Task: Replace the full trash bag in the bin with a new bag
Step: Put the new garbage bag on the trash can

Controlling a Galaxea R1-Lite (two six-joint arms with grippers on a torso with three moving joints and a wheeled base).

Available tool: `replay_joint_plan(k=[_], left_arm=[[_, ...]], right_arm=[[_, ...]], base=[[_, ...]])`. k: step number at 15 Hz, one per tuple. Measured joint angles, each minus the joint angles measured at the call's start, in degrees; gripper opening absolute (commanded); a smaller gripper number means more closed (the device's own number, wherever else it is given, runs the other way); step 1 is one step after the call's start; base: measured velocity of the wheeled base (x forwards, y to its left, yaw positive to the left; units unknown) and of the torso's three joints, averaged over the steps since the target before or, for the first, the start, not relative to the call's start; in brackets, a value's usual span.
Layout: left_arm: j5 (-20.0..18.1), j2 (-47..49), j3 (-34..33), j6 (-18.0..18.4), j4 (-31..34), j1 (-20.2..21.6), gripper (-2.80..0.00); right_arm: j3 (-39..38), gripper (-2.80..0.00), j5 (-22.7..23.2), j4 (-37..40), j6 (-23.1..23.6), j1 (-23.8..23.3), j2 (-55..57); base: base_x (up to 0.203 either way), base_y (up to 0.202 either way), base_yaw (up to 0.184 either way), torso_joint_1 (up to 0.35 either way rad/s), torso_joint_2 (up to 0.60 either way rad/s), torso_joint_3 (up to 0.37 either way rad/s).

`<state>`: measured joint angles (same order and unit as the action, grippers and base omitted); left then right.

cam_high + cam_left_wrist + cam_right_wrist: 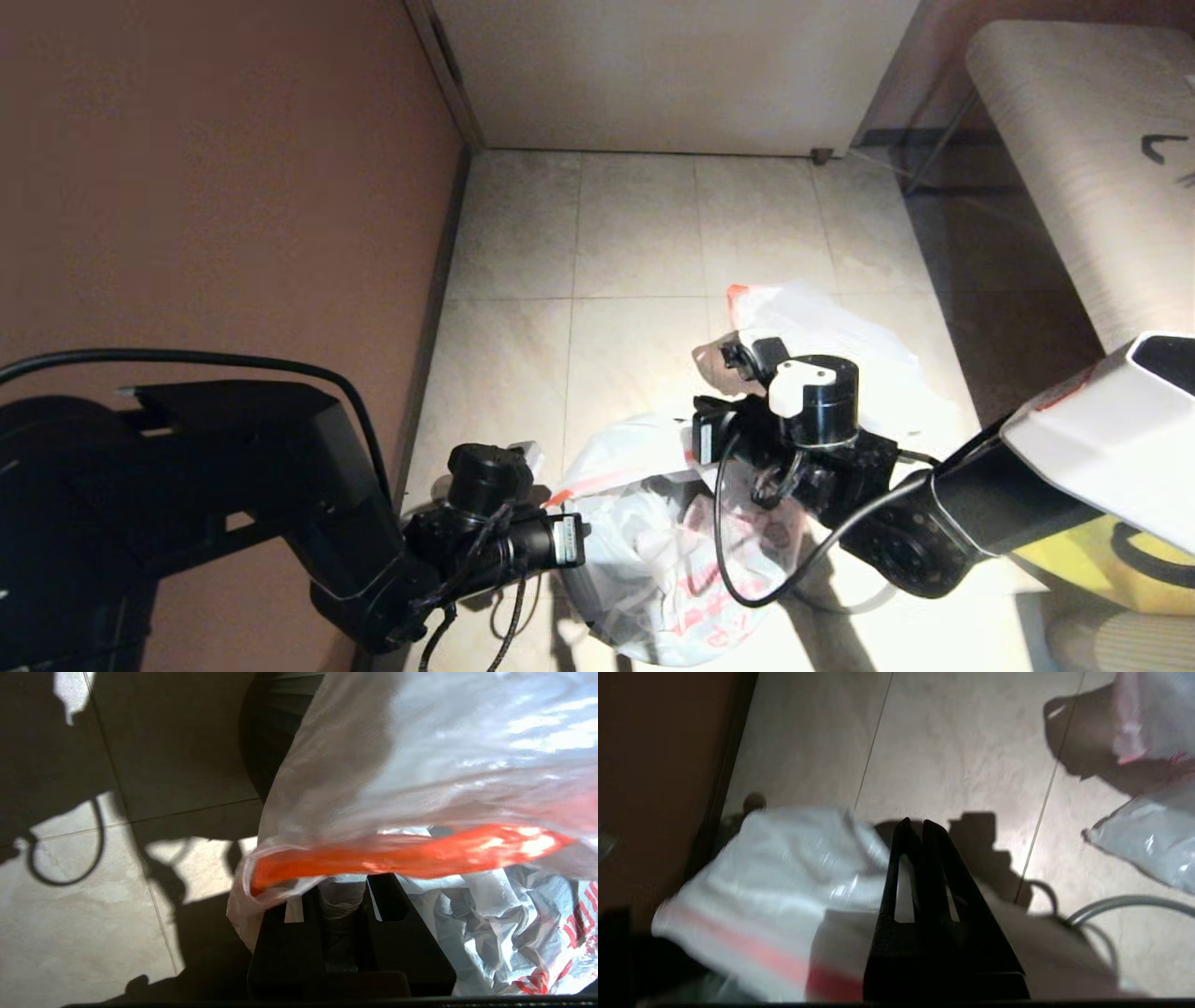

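Observation:
The new bag [653, 551], thin white plastic with red print and an orange-red edge [397, 854], is spread over the bin. Only a dark curve of the bin [266, 732] shows beside the film. My left gripper [343, 882] is shut on the bag's rim at the bin's left side [583, 539], with bunched film between its fingers. My right gripper [916, 823] is shut at the bag's far rim [705, 434], and the film [784, 868] rises to its fingers on both sides. The full trash bag [840, 336], plain white with a pink-red tip, lies on the floor behind the right wrist.
A brown wall [215, 187] runs close along the left. A pale cabinet front [672, 75] stands at the back and a light bench [1092, 159] at the right. A large yellow bag [1111, 560] sits under the right arm. Pale floor tiles [635, 233] lie ahead.

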<state>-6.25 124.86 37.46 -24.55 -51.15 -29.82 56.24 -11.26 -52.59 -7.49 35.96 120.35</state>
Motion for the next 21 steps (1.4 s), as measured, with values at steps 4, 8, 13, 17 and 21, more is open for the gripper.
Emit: replay_joint_plan(k=[4, 8, 13, 17, 21], left_arm=[[0.88, 0.78, 1.18, -0.18, 0.17, 0.16, -2.8], [1.11, 1.16, 1.51, -0.24, 0.09, 0.22, -2.8], [1.33, 1.35, 1.43, -0.18, 0.05, 0.11, -2.8], [1.33, 1.35, 1.12, 0.16, 0.02, -0.09, -2.8], [1.29, 1.11, -0.23, 1.2, -0.85, -0.77, -2.8]], right_arm=[[-9.96, -2.8, 6.87, 0.76, -0.67, 3.13, -4.6], [-10.91, -2.8, 10.13, 1.33, -0.24, 3.31, -2.06], [-4.85, -2.8, 10.6, 1.19, 0.52, 2.56, 2.47], [3.5, -2.8, 10.62, 2.82, 0.35, 0.87, 3.95], [11.14, -2.8, 10.38, 3.69, 0.06, -1.18, 6.16]], base=[[0.0, 0.0, 0.0, 0.0, 0.0, 0.0], [0.0, 0.0, 0.0, 0.0, 0.0, 0.0], [0.0, 0.0, 0.0, 0.0, 0.0, 0.0], [0.0, 0.0, 0.0, 0.0, 0.0, 0.0], [0.0, 0.0, 0.0, 0.0, 0.0, 0.0]])
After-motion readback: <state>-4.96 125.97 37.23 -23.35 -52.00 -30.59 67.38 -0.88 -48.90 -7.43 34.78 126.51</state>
